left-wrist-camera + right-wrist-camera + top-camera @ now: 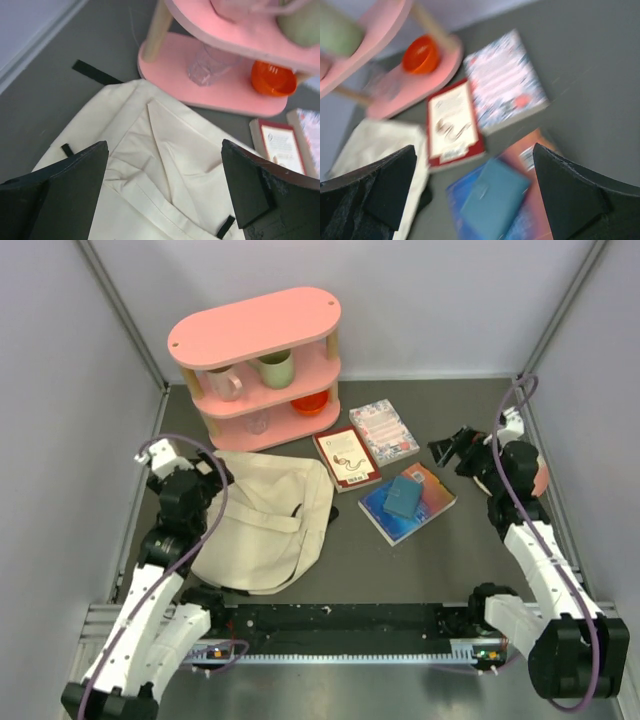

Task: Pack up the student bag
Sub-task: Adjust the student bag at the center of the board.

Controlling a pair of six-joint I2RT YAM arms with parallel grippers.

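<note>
**Both grippers wide open, bag flat on the table**

No brand or label can be read. The red-bordered book [346,458] has a cream cover panel with a drawing and lines of print too small to make out. The floral book [384,429] beside it and the blue book [408,502] with a teal case [404,496] lying on it are blurred in the right wrist view.

The student bag [265,520] lies flat at lower left of centre in the top view, below the pink shelf [258,365] and just left of the books.

The left arm is folded at the left edge. The left gripper [162,165] points mostly sideways over the bag's upper left part, with its fingers spread wide and holding nothing. The right arm runs up the right side. The right gripper [474,160] faces left toward the books, its fingers likewise wide apart and empty.
</note>
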